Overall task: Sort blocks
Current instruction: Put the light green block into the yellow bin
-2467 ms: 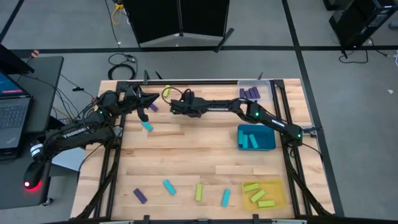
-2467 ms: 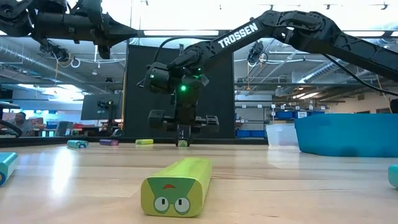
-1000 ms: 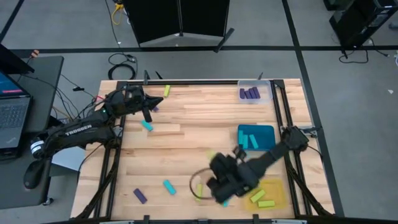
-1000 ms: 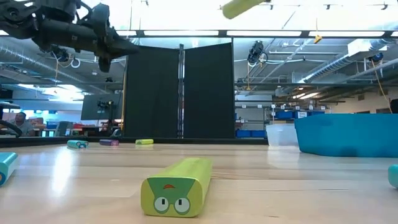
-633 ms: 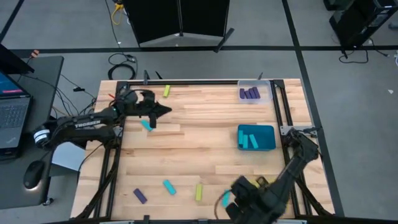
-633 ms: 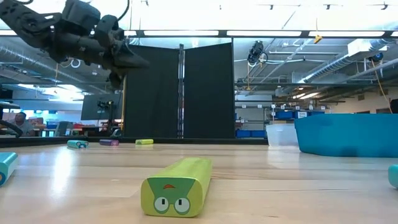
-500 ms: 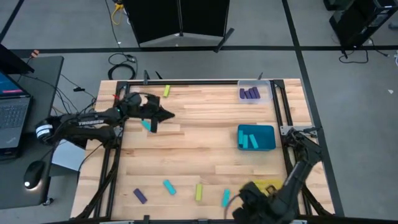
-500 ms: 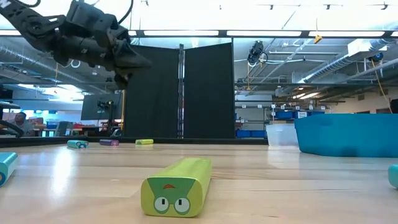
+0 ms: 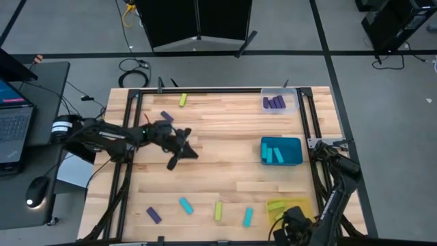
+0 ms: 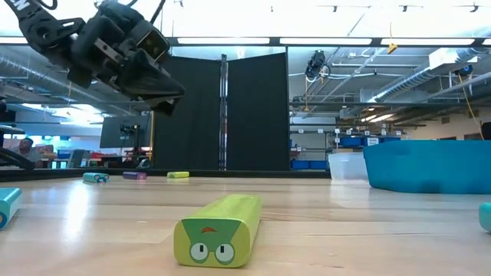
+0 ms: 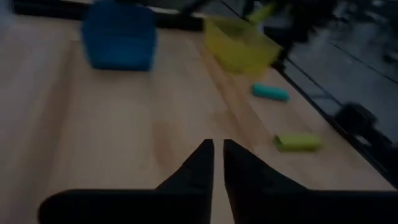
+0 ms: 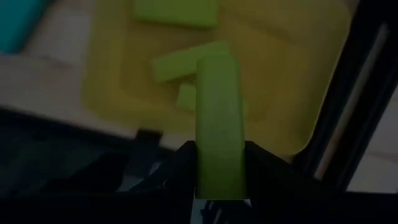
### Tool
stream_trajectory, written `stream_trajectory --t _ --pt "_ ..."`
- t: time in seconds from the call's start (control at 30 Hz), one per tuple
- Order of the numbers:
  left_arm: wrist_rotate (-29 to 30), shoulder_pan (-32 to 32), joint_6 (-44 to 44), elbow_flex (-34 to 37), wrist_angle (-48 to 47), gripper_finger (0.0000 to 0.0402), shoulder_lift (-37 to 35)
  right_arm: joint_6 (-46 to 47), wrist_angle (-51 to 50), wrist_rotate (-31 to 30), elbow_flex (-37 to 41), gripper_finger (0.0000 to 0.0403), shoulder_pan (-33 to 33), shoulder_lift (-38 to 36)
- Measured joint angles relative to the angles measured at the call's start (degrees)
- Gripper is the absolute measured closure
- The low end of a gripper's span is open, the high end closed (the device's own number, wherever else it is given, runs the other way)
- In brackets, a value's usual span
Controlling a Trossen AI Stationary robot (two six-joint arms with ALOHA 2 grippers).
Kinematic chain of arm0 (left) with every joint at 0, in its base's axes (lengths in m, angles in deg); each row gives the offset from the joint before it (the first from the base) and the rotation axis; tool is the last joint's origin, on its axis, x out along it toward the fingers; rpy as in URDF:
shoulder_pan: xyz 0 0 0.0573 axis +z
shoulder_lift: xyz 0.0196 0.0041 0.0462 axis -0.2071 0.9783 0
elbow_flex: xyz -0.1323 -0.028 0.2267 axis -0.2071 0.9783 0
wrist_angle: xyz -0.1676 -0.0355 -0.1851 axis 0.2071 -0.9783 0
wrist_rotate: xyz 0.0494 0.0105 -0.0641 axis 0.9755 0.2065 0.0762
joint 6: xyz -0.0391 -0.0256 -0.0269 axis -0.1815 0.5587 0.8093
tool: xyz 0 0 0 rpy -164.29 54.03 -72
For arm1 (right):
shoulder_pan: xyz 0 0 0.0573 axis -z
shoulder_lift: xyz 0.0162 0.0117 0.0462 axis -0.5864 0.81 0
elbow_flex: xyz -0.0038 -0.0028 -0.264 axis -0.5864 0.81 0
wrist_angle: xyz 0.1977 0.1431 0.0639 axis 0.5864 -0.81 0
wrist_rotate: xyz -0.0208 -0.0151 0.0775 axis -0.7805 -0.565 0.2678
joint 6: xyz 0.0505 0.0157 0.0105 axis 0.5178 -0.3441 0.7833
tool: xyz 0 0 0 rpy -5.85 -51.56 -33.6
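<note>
My right gripper [image 12: 219, 163] is shut on a yellow-green block [image 12: 217, 106] above the yellow tray [image 12: 298, 68] at the table's near right corner, where more yellow-green blocks [image 12: 176, 11] lie. In the high view this gripper [image 9: 287, 229] is a dark mass at the tray [image 9: 300, 205]. My left gripper [image 9: 183, 154] hangs over the table's left middle, fingers a narrow crack apart [image 11: 216, 149] with nothing between. Loose blocks lie on the wood: purple [image 9: 166, 117], yellow-green [image 9: 183, 100], and near the front purple [image 9: 153, 215], cyan [image 9: 186, 205], yellow-green [image 9: 218, 210], cyan [image 9: 248, 217]. My right gripper pinches the yellow-green block by its two long sides [image 12: 200, 163] between its two fingers, at the end nearest the wrist. The fingers come from above, pointing down. The block sticks out past the fingertips toward the yellow tray and hangs clear of it.
A teal tray [image 9: 281, 160] with cyan blocks stands at the right middle, a clear tray [image 9: 290, 99] with purple blocks at the far right corner. A dark frame rail [image 9: 315, 137] runs along the table's edges. The low view has one yellow-green block [image 10: 219, 226] close in front.
My left gripper has swung from the far left corner toward the table's middle and come down, now covering the cyan block that lay there. My right gripper has carried the yellow-green block toward the near right corner, turning as it went, and now hangs over the yellow tray.
</note>
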Motion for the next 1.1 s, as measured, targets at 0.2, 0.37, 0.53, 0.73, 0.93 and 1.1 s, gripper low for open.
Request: stream_trajectory --t 0.2,0.37,0.53,0.73,0.93,1.1 --pt "2.50 -9.70 -4.40 -2.89 -1.07 0.0300 6.15 -0.08 0.03 -0.78 5.16 0.0276 0.35 0.00" --pt "6.35 -17.67 -11.28 -7.05 -9.70 0.0249 10.02 -3.40 0.07 -3.24 6.21 0.0257 1.18 0.00" --pt "13.60 -24.38 -17.79 -12.31 -15.54 0.0205 13.20 -4.68 0.10 -4.46 6.21 0.0217 1.64 0.00" --pt "16.06 -28.71 -23.52 -21.72 -21.59 0.0188 20.14 -4.41 0.07 -6.86 6.19 0.0165 1.57 0.00" --pt "16.42 -31.55 -31.25 -32.50 -26.54 0.0188 30.43 -5.62 0.15 -17.97 3.48 0.0121 1.58 -0.15" --pt "18.16 -32.94 -36.96 -42.24 -33.82 0.0188 38.52 -7.10 0.14 -27.53 -0.09 0.0091 1.56 -0.39"
